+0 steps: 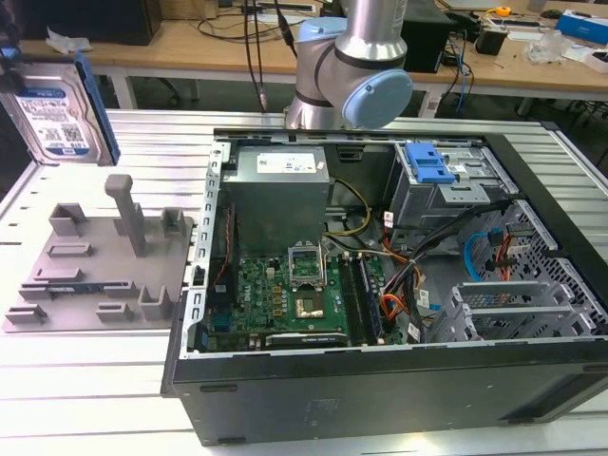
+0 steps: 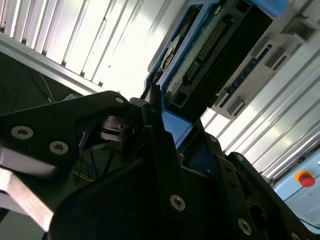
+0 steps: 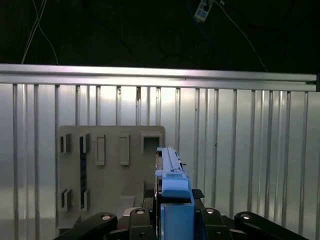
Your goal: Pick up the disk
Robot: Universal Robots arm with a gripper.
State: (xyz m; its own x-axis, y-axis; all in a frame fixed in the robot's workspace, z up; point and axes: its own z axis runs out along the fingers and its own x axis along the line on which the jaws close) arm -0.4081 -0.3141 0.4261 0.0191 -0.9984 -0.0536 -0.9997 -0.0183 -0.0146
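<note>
exterior view shows the disk [image 1: 59, 112] up in the air at that view's left, above the grey fixture tray [image 1: 95, 261], beside the open computer case [image 1: 399, 285]. in both wrist views the gripper [image 3: 172, 220] is clamped on the disk's blue rails [image 2: 175, 125].

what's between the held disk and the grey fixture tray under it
Nothing. In the first wrist view the disk, clamped on edge in the gripper, hangs above the grey fixture tray with open air between. The exterior view agrees: disk aloft, tray below.

Open black computer case [image 1: 399, 380] beside grey fixture tray [image 1: 66, 285] on slatted table [image 1: 57, 399].
</note>
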